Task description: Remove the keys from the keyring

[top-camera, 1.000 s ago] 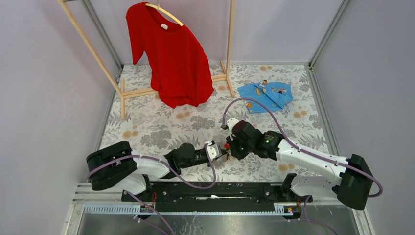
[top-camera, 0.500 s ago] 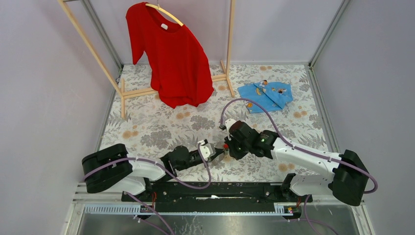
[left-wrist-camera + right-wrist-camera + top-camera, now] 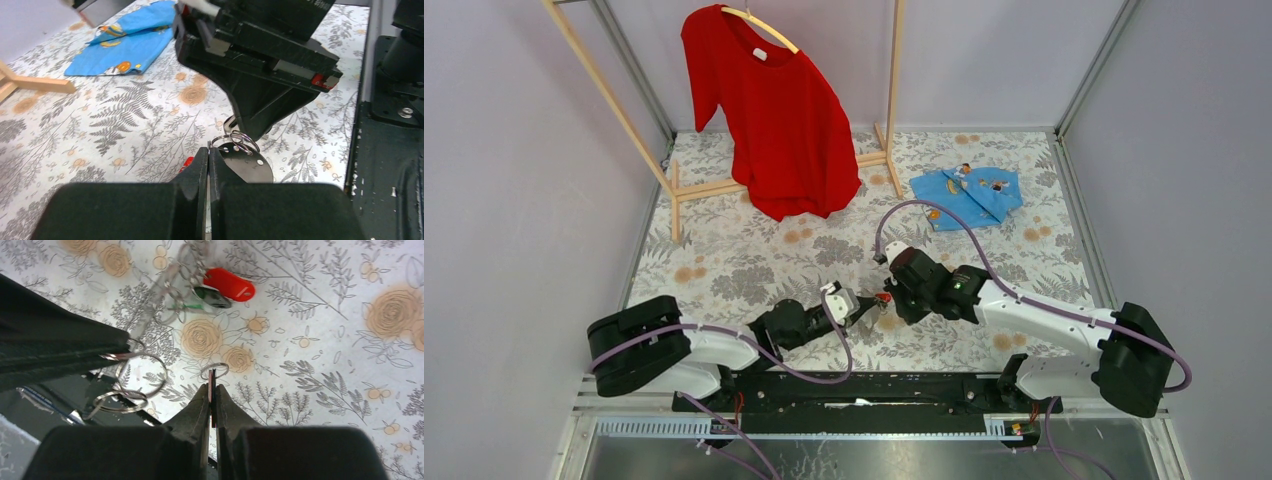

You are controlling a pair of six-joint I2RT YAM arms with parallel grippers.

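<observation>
My left tool (image 3: pixel 208 152): clamped on keyring (image 3: pixel 235 142), lower centre; has drawn back leftward. My right tool (image 3: pixel 212 387): pinched on one split ring (image 3: pixel 214 370). Red key (image 3: pixel 230 284), green key (image 3: pixel 210 296): upper centre, chained on. I judge none freed.

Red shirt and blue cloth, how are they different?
The red shirt hangs from a hanger on the wooden rack; the blue cloth lies on the table. The red shirt is plain; the blue cloth has small orange prints. The red shirt looks bigger than the blue cloth. Both are fabric.
</observation>
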